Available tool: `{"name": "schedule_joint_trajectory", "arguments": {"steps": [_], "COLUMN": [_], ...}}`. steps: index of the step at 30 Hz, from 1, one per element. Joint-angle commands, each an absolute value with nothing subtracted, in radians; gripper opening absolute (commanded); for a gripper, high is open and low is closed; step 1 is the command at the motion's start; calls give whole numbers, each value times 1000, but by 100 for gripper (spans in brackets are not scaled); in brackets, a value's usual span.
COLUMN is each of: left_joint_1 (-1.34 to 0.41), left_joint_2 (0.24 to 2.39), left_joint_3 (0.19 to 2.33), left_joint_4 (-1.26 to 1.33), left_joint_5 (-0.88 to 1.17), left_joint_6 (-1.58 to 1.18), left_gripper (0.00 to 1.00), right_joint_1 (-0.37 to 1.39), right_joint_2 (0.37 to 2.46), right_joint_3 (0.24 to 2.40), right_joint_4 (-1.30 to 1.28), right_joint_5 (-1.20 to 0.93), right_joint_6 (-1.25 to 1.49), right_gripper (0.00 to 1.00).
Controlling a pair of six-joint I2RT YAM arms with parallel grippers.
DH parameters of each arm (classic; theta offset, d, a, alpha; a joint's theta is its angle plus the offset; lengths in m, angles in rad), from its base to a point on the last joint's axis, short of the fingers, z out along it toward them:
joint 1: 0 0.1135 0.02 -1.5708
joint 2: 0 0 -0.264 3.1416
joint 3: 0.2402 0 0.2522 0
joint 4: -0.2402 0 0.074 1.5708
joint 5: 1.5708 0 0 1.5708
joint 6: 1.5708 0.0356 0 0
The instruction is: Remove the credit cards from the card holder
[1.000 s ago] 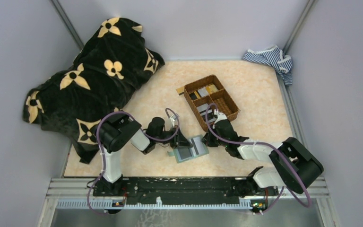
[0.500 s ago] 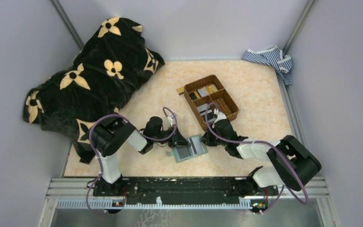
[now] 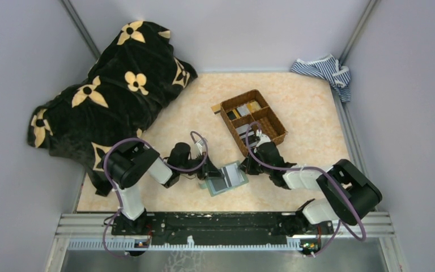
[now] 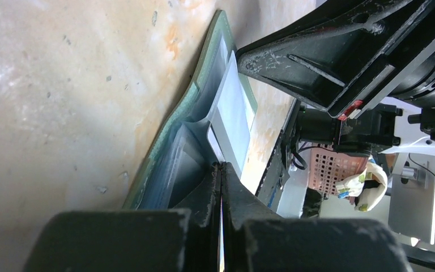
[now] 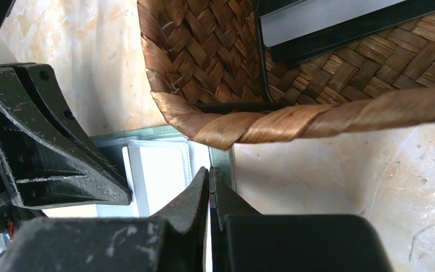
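While both arms meet at the holder [image 3: 228,178], step: working a card [image 4: 232,107] out of its pocket.
Left gripper [image 4: 222,173]: closed, tips at the holder's pocket edge.
Holder: open on the bench [image 3: 306,130], beside the basket [image 3: 232,129].
Right gripper [image 5: 210,177]: closed, tip on the holder's green edge.
Next: likely pin holder, slide card clear.
Left wrist alone: card proud of its pocket.
Right wrist alone: basket rim over the holder.

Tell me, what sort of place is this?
Most likely a robot test booth, not a home: plain grey panel walls box in a beige marbled tabletop, black robot arms, left and right, are bolted to a metal rail, and a black flower-patterned blanket looks like a prop.
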State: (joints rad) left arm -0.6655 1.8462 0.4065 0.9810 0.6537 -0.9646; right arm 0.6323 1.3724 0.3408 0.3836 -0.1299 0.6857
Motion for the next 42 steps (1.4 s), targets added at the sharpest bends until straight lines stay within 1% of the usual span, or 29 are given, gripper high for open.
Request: {"name": "schedule_joint_trajectory", "arguments": {"steps": [1, 7, 15, 22, 32, 35, 38, 39, 41, 42], "left_joint_1": [-653, -636, -613, -609, -572, -556, -556, -555, -556, -558], "left_joint_2": [1834, 1796, 1704, 1664, 1457, 1428, 1435, 1443, 1452, 1452], "left_joint_3": [366, 339, 338, 328, 311, 319, 329, 336, 333, 333], "left_joint_4": [1012, 978, 822, 781, 533, 469, 463, 471, 498, 511], "left_joint_5": [672, 677, 680, 704, 669, 658, 665, 664, 652, 647], "left_joint_6": [-950, -933, -850, -835, -734, -706, -710, -720, -743, -756], "left_gripper": [0, 0, 0, 0, 0, 0, 0, 6, 20, 25], "right_joint_1": [625, 624, 620, 620, 618, 619, 619, 620, 620, 620], "right_joint_2": [1417, 1446, 1435, 1437, 1448, 1447, 1438, 1434, 1427, 1423], "right_joint_3": [334, 337, 341, 344, 352, 356, 360, 363, 364, 367], "right_joint_4": [343, 361, 352, 351, 359, 357, 355, 353, 349, 344], "right_joint_5": [-133, -143, -136, -137, -143, -147, -153, -155, -158, -158], "right_joint_6": [679, 682, 676, 673, 671, 668, 662, 660, 655, 654], "right_gripper": [0, 0, 0, 0, 0, 0, 0, 0, 0, 0]}}
